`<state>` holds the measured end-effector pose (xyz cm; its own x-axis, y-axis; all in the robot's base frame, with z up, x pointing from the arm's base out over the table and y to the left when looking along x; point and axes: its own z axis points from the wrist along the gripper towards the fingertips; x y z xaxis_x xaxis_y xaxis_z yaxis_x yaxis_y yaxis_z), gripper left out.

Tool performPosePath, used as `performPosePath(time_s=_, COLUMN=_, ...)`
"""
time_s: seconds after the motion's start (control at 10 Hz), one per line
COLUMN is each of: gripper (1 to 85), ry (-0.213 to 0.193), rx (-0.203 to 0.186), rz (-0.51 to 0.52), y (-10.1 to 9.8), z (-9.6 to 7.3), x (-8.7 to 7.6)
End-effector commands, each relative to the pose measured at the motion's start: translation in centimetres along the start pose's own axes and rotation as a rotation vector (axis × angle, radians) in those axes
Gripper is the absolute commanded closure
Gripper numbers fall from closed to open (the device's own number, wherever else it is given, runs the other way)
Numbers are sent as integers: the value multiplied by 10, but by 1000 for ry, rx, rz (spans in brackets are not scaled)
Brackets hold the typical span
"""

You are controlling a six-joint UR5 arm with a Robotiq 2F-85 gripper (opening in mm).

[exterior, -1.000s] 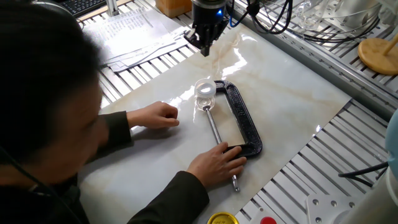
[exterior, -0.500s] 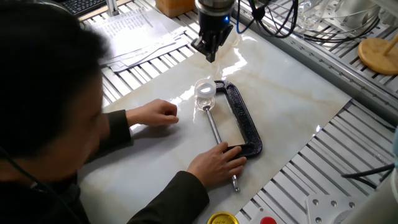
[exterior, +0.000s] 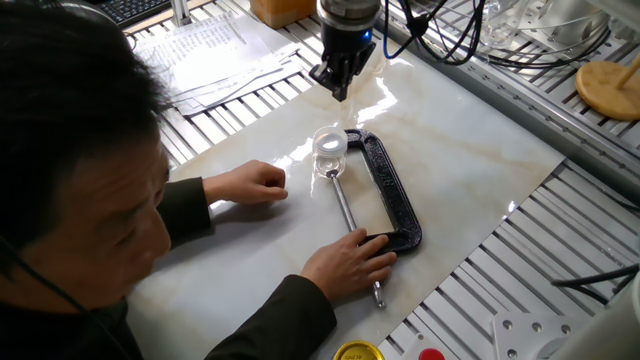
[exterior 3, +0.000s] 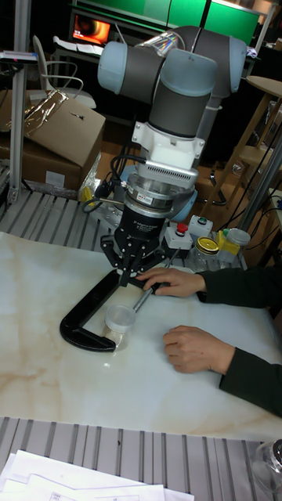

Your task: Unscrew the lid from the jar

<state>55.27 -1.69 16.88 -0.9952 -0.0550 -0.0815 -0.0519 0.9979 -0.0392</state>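
Observation:
The tiny clear jar (exterior: 330,160) (exterior 3: 119,326) stands upright on the marble slab, held in the jaws of a black C-clamp (exterior: 392,195) (exterior 3: 84,319). Its whitish lid (exterior: 330,141) (exterior 3: 121,315) sits on top. My gripper (exterior: 340,88) (exterior 3: 126,275) hangs above and behind the jar, apart from it, with its fingertips drawn together and nothing between them. A person's right hand (exterior: 355,262) (exterior 3: 174,282) holds the clamp's handle end. The left hand (exterior: 250,185) (exterior 3: 196,348) rests as a fist beside the jar.
The person's head (exterior: 70,130) fills the left foreground. Papers (exterior: 205,50) lie at the back left. A yellow lid (exterior: 358,352) and a red cap (exterior: 431,354) sit at the front edge, and a wooden disc (exterior: 608,88) at the back right. Cables (exterior: 440,25) hang behind the arm.
The gripper has shifted slightly right and down and turned about its axis, so it looks narrower. The person's head has turned, showing more of the face. Jar, clamp and hands stay put.

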Motion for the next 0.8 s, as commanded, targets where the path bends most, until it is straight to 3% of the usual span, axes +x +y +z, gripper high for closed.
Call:
performPosePath(time_s=0.0, gripper=843, ry=10, rx=11, rz=-13, y=-7, z=-5, x=-2)
performPosePath(time_s=0.4, gripper=843, ry=2, rx=4, rz=0, y=-6, z=-5, x=-3)
performPosePath(time_s=0.6, gripper=843, ry=-16, rx=60, rz=-56, y=-20, z=-5, x=-8)
performPosePath(time_s=0.7, gripper=843, ry=27, rx=22, rz=-58, y=-11, z=-5, x=3)
